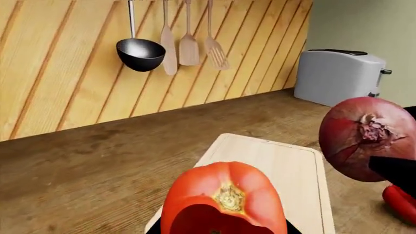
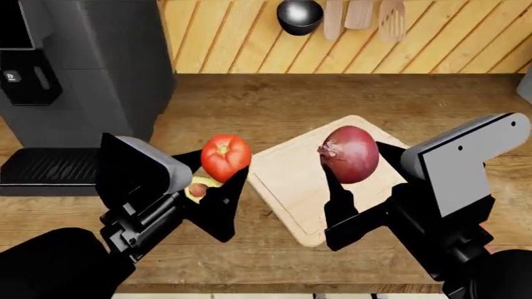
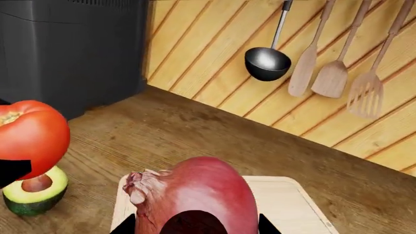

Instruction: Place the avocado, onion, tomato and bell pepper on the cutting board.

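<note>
My left gripper (image 2: 218,171) is shut on the bright red tomato (image 2: 225,156), held in the air just off the left edge of the pale cutting board (image 2: 287,180). Over the board's middle my right gripper (image 2: 356,168) is shut on the purple-red onion (image 2: 350,154), also held up. The halved avocado (image 2: 198,189) lies on the counter below the tomato, partly hidden; the right wrist view shows the avocado (image 3: 36,191) pit up. In the left wrist view a glossy red sliver (image 1: 399,202) beyond the board's right side is probably the bell pepper; the right arm hides it from the head view.
A black coffee machine (image 2: 83,75) stands at the back left of the wooden counter. A grey toaster (image 1: 338,75) sits at the back right. A ladle (image 2: 299,15) and wooden utensils (image 2: 362,15) hang on the plank wall.
</note>
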